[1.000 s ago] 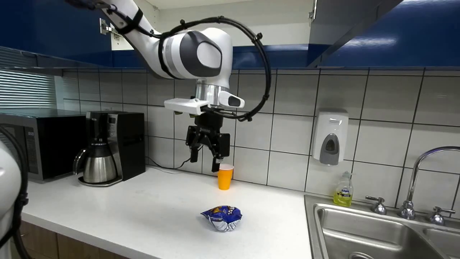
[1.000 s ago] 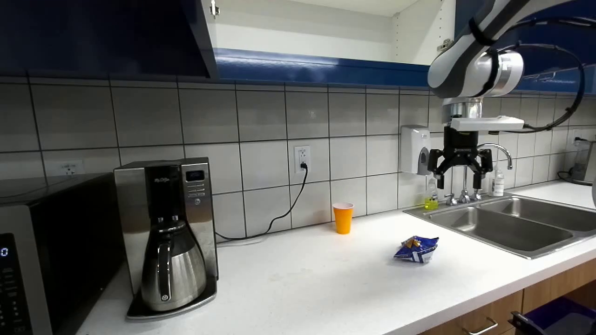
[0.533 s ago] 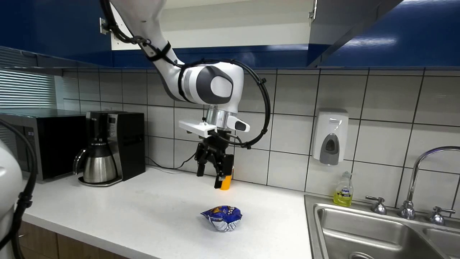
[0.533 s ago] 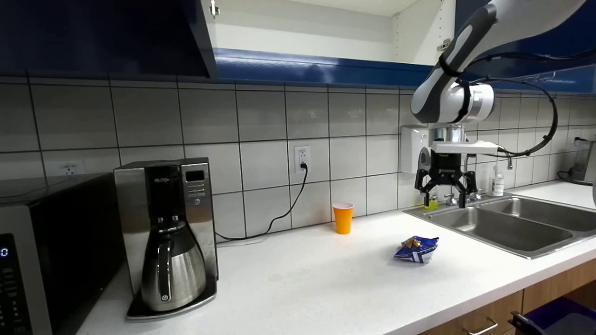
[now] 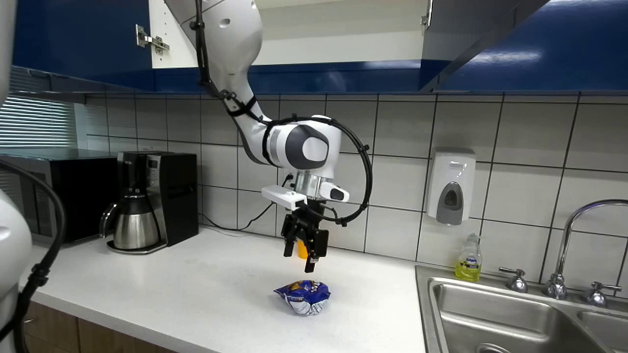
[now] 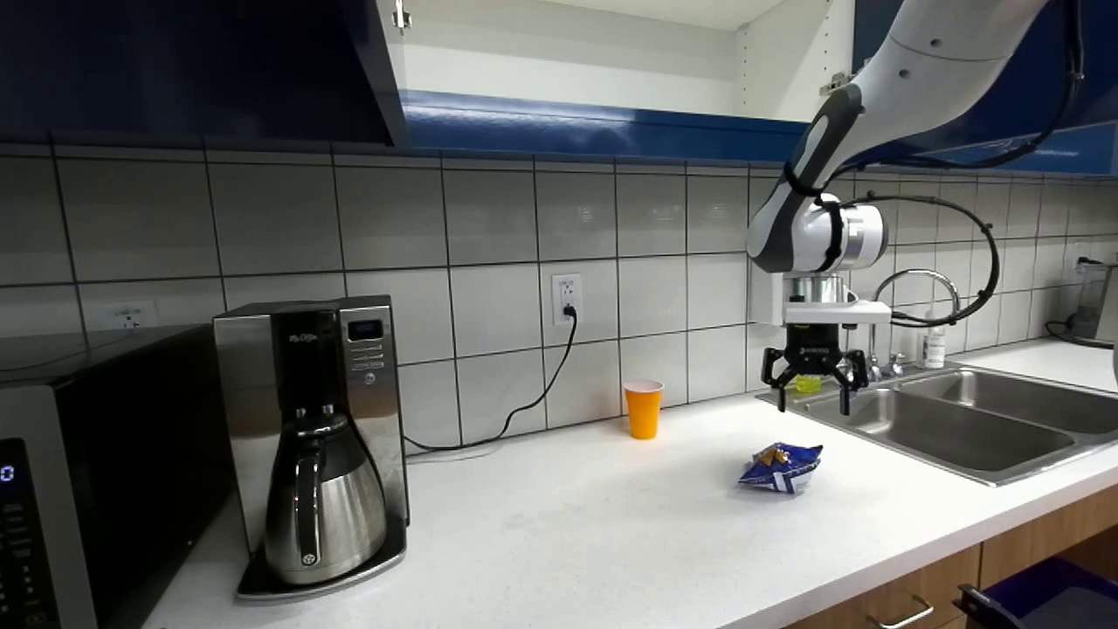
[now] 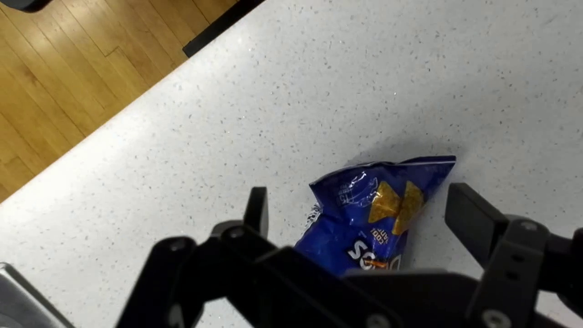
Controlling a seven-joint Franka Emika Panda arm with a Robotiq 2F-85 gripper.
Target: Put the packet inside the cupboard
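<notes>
The fingers (image 7: 473,223) of the gripper (image 6: 813,407) stand spread above the packet (image 7: 360,214), whose long axis slants across their gap, one sharp corner towards the fingertip at right in the wrist view. Beyond the opposite finger, speckled counter (image 7: 218,132) stretches to its front edge (image 7: 136,101).
</notes>
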